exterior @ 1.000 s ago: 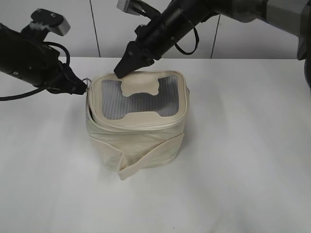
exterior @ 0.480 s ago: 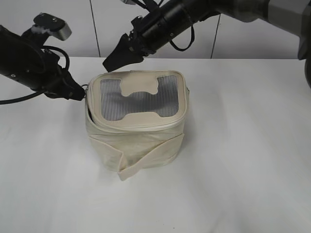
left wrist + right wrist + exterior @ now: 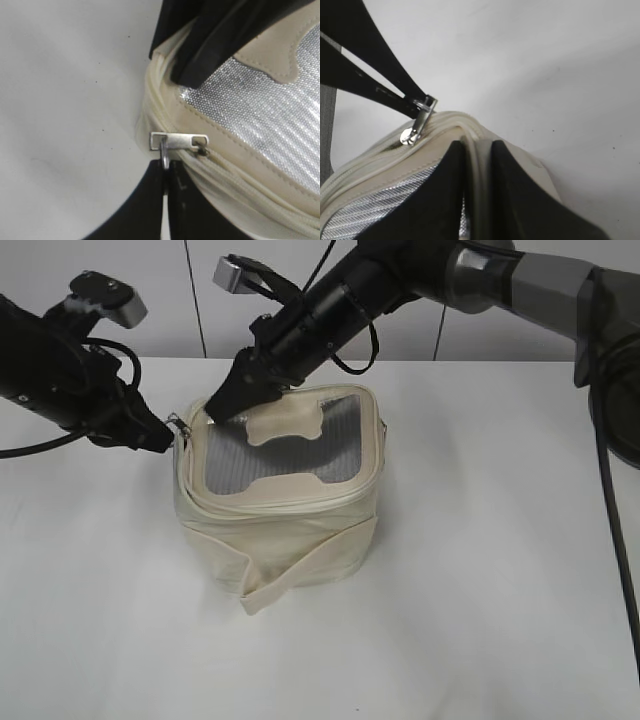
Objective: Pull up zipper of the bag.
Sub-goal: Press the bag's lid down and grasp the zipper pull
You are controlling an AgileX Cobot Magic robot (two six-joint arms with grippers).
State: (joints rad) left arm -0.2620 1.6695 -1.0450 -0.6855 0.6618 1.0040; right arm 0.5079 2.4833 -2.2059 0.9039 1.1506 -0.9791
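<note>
Zipper (image 3: 235, 172) is cream with a silver pull (image 3: 179, 141) at 9 o'clock of the bag (image 3: 280, 510); left gripper (image 3: 165, 172) pinches its ring, right gripper (image 3: 477, 165) clamps the rim

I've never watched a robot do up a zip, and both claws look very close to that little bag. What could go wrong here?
The left gripper pinches only the thin ring of the silver pull, so it might slip off if tugged.

The right gripper clamps the rim of the soft bag close to that pull. If its hold gives, the bag could drag or tip on the table instead of the zipper running.
</note>
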